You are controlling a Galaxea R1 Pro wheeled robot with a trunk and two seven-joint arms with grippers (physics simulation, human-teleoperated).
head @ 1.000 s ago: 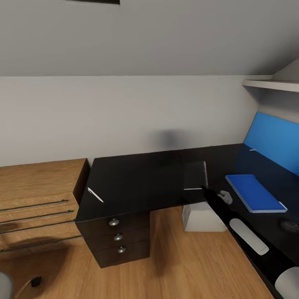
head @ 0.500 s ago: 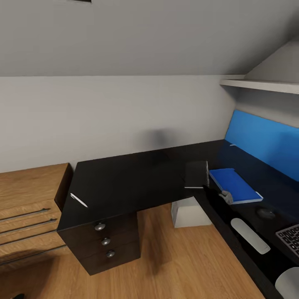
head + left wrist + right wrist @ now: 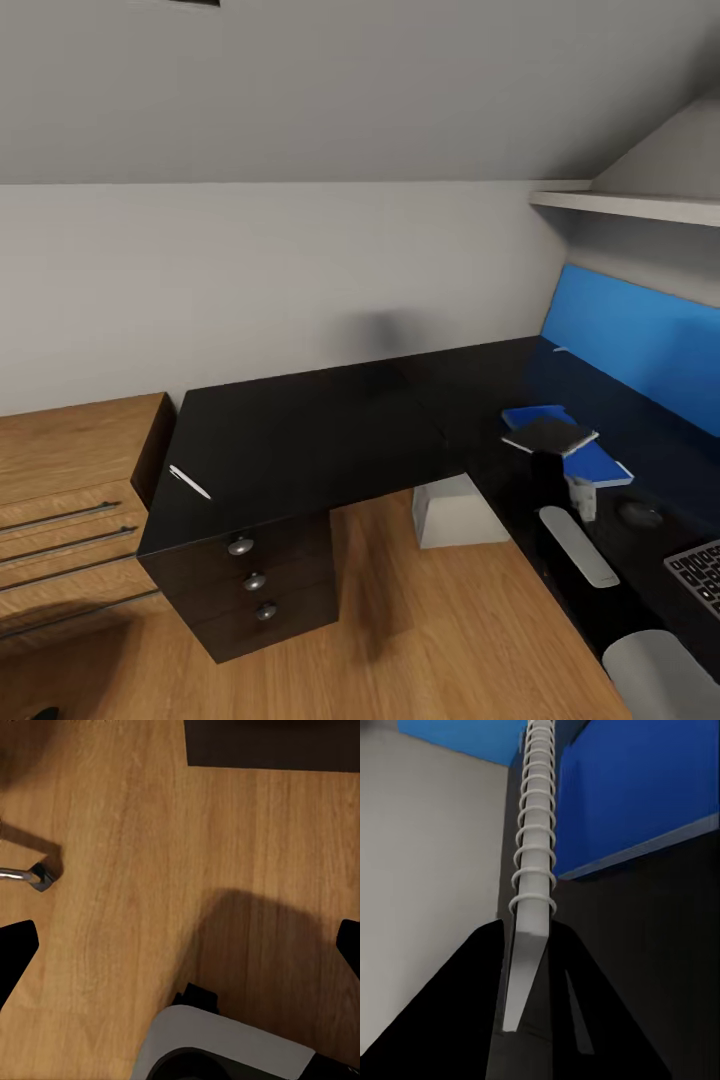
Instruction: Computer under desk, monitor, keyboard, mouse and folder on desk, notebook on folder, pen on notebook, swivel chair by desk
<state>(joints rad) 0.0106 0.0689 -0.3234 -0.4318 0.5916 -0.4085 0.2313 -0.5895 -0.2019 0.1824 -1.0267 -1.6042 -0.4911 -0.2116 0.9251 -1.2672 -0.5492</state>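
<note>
Notebook (image 3: 549, 435) above folder (image 3: 590, 462); coil binding (image 3: 534, 847) close-up.

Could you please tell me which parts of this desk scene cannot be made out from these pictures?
- The keyboard: the head view's right edge cuts it off, leaving one corner.
- The folder: the held notebook covers its middle in the head view.
- The computer: the desk hides its upper part.
- The right gripper: its tips are dark against the black desktop; the right wrist view shows its jaws clamping the notebook's spiral edge.
</note>
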